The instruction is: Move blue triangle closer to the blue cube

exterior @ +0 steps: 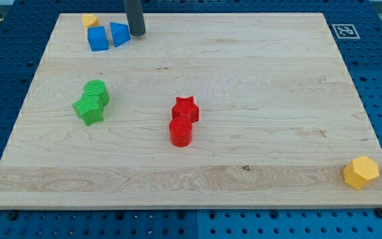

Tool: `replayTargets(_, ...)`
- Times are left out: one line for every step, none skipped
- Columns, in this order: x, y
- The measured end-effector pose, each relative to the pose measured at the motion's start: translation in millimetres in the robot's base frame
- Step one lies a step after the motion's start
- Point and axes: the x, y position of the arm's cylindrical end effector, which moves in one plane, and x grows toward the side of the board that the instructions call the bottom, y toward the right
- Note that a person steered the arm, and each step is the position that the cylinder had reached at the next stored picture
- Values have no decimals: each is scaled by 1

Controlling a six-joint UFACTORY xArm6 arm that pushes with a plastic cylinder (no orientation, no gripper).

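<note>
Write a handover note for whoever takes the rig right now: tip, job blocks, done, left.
My tip: on the board near the view's top left, just right of the blue triangle, close to it or touching.
Blue triangle sits immediately right of the blue cube, about touching.
Done: triangle looks already brought up to the cube.
Left: confirm, back the tip away.
Nearby: small yellow block above the cube.

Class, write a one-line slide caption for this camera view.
My tip stands just right of the blue triangle block, which sits beside the blue cube block on the wooden board.
</note>
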Motion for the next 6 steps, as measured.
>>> replayTargets(-14, -1)
replayTargets(-18, -9)
replayTargets(-13, -18)
replayTargets(-4, -26)
replayTargets(0, -29)
replayTargets(-1, -29)
